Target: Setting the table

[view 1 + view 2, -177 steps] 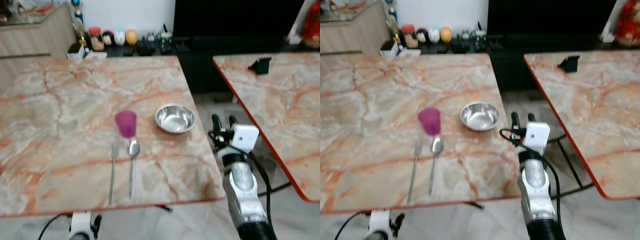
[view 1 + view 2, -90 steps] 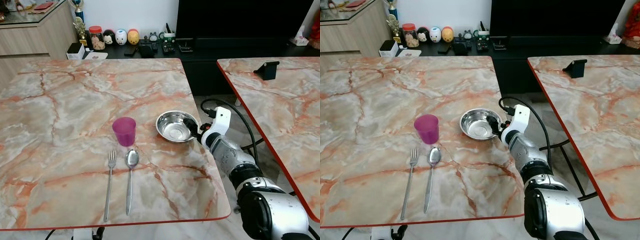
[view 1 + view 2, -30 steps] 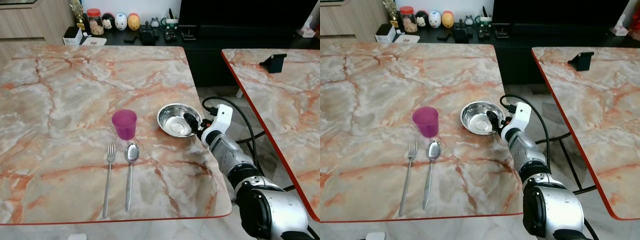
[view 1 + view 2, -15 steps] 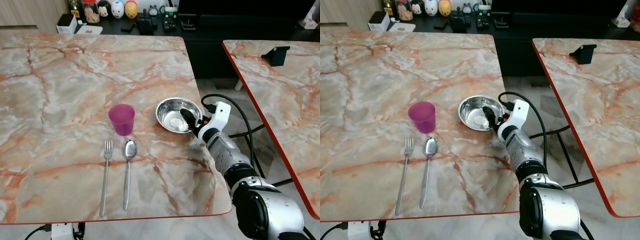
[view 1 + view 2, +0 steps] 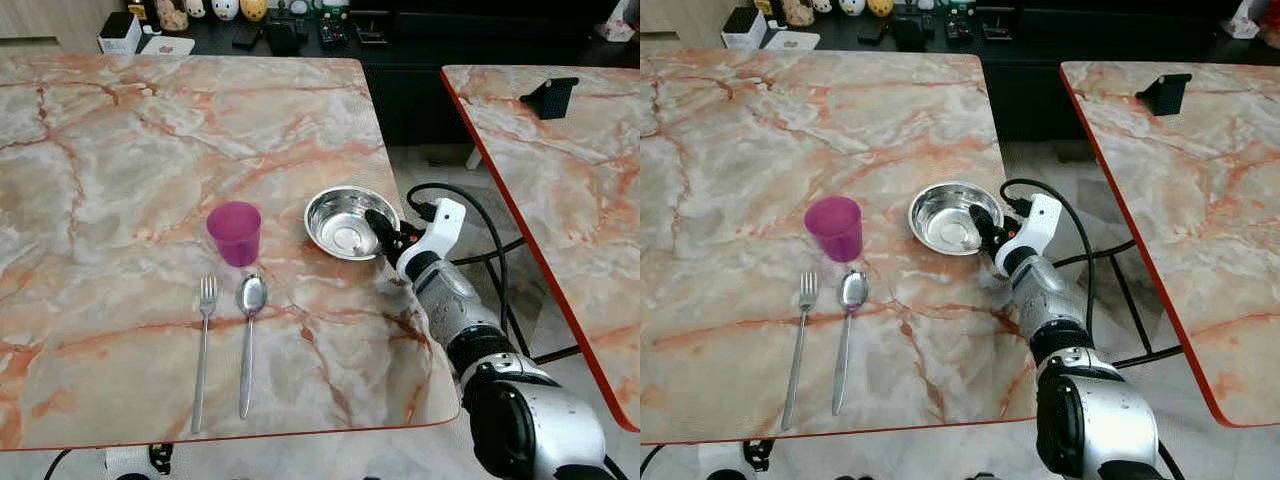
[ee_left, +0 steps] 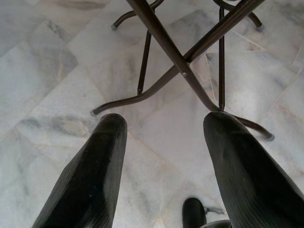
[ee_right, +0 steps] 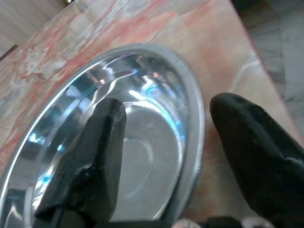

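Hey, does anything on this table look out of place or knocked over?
Nothing stands out. The purple cup stands upright above the fork and spoon, which lie parallel. The steel bowl sits upright, with the right gripper straddling its rim.

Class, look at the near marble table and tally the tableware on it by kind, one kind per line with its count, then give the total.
Cup: 1
Bowl: 1
Fork: 1
Spoon: 1
Total: 4
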{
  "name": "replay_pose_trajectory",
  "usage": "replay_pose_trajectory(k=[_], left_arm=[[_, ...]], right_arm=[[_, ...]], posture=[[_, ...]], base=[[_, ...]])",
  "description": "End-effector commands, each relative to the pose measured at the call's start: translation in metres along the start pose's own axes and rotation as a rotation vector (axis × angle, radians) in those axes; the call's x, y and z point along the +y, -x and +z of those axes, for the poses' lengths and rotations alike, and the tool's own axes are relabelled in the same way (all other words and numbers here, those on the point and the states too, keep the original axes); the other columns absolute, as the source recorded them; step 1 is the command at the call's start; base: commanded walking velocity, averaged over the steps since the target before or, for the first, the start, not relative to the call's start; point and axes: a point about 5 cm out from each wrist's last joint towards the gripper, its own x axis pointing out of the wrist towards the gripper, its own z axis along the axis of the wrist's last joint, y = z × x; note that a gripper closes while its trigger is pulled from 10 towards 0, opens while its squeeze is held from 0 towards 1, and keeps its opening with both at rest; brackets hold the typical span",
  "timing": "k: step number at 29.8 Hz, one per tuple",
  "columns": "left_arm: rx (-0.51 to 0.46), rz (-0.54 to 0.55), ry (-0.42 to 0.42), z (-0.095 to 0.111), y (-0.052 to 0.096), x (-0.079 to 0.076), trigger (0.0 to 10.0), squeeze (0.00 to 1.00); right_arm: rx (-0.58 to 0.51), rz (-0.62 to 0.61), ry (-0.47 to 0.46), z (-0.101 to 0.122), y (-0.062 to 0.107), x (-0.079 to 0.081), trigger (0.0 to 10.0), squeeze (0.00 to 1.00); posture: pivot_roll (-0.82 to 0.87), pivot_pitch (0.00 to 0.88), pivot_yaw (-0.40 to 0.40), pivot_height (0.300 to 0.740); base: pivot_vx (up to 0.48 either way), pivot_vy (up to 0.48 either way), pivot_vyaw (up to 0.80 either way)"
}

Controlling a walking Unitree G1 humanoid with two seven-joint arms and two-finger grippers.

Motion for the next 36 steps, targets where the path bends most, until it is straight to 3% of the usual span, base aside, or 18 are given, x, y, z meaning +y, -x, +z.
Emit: replay_pose_trajectory(k=[1, 36], left_arm=[[0.02, 0.0, -0.006, -0.005, 0.004, 0.0, 10.0, 0.0], [0.057, -0.042, 0.003, -0.003, -0.006, -0.016, 10.0, 0.0]], right_arm=[[-0.008, 0.0, 0.002, -0.001, 0.002, -0.002, 0.0, 0.0], [-0.029, 0.006, -0.01, 0.003, 0.0, 0.001, 0.0, 0.0]], posture=[[-0.02, 0.188, -0.066, 0.736], [-0.02, 0.145, -0.069, 0.736]], base=[[0.0, 0.0, 0.0], [0.0, 0.0, 0.0]])
